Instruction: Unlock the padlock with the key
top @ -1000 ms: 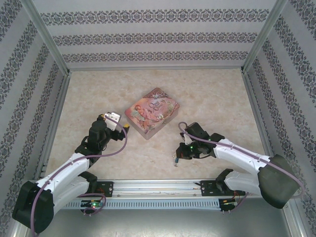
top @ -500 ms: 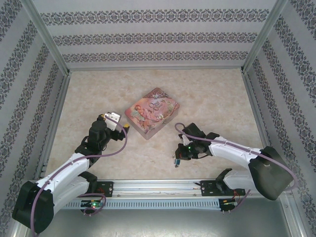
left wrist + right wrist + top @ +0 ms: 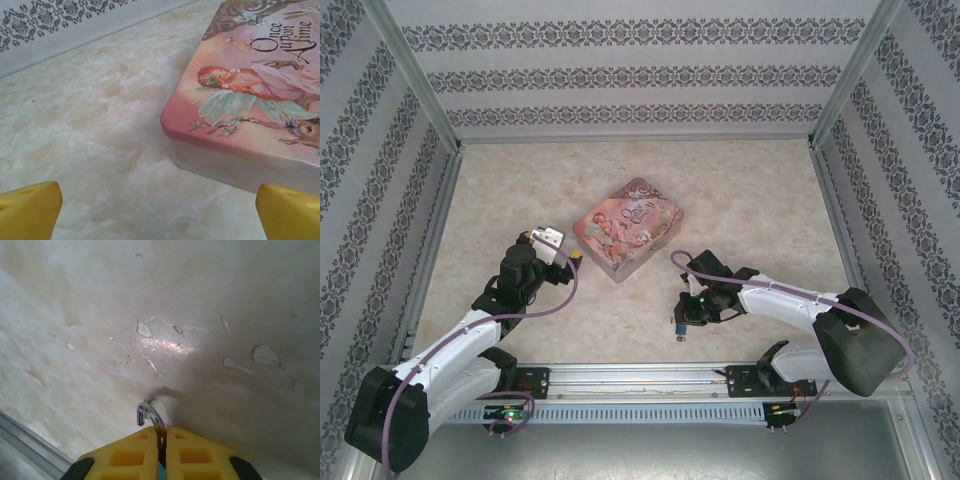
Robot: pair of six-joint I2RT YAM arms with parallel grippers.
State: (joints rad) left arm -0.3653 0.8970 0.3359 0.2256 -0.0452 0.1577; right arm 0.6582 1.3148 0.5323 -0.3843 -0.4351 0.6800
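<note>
- Notably, over the last second the right arm's elbow swung inward from the far right edge towards the centre. Its wrist stayed over the same spot on the bench [image 3: 770, 200], close to the near edge.
- Left arm and pink tin [image 3: 628, 228] did not move in that time.
- Judgement: the right arm was re-aiming what it held, not carrying it elsewhere. The padlock was already unlocked.
- Right pincer [image 3: 161, 432]: fingers pressed almost together on the padlock [image 3: 151, 411]. Its metal loop stuck out past the fingertips, and a teal sliver showed in the slit between them.
- The padlock was low over the bench, well apart from the tin, on the near right side.
- The key could not be made out.
- Right arm pose: forearm reaching left across the bench, wrist pitched downward.
- Left pincer [image 3: 160, 212]: spread wide and holding nothing, facing the near corner of the tin from just beside it.
- Left arm pose: stretched forward, wrist low.
</note>
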